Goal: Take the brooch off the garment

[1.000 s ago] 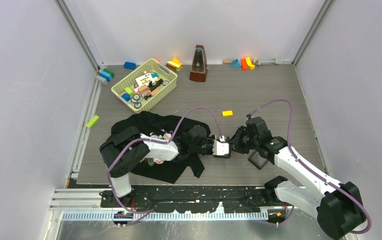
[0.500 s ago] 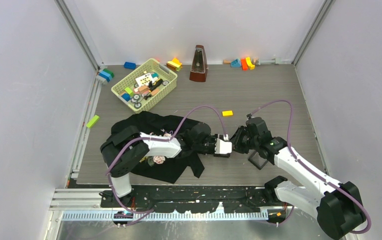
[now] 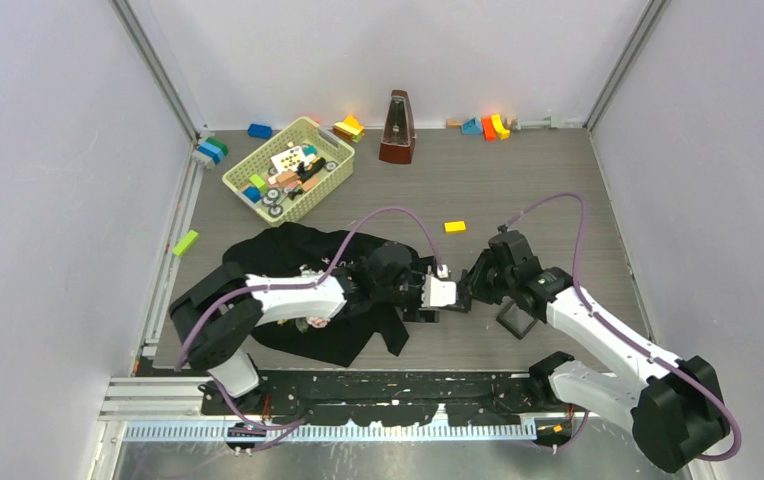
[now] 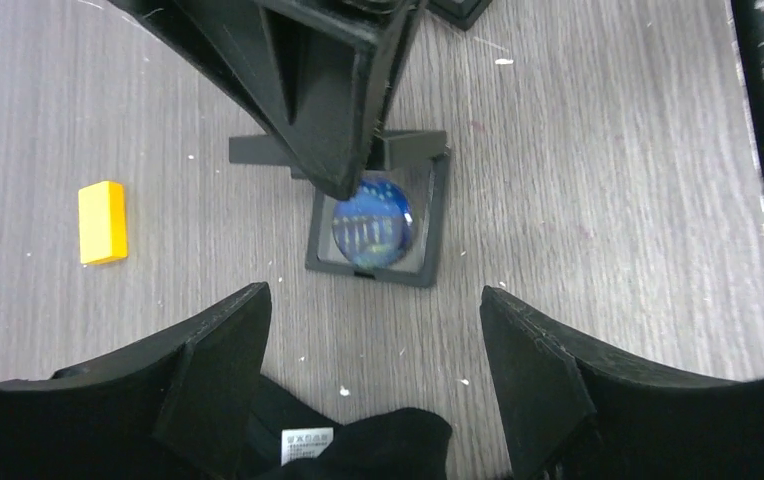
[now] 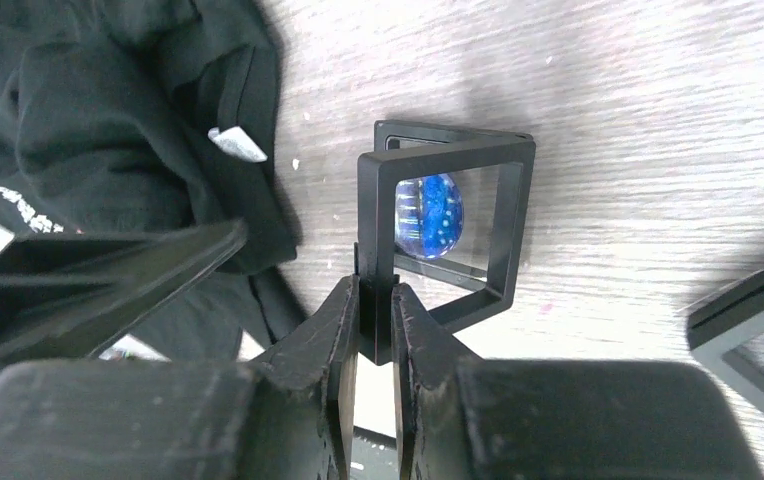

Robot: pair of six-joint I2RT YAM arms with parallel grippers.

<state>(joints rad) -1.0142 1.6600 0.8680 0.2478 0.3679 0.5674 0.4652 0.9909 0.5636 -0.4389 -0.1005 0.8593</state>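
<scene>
Two containers in play. Nearest, a small black square frame box (image 5: pixel 376 220) on the grey wood-grain table (image 5: pixel 608 120), with the brooch (image 5: pixel 430 215) inside behind clear film, off the garment (image 5: pixel 108 130) crumpled just to its left. Farther back, a yellow lattice basket (image 3: pixel 258 202) heaped with small toys (image 3: pixel 283 175). Pinched hard on the box's corner rim: the right gripper (image 5: pixel 375 300), jaws all but closed. Spread wide just above the box and holding nothing: the left gripper (image 4: pixel 373 305). Since half a second ago, left elbow (image 3: pixel 213 300) swung outward toward the near-left corner, left gripper rose slightly, right gripper stayed about put. Brooch a glossy blue oval dome with pale speckles. Box thin, rigid, seemingly hinged open, though hard to say which half carries the brooch. Garment soft, matte, with a white tag (image 5: pixel 236 145).
</scene>
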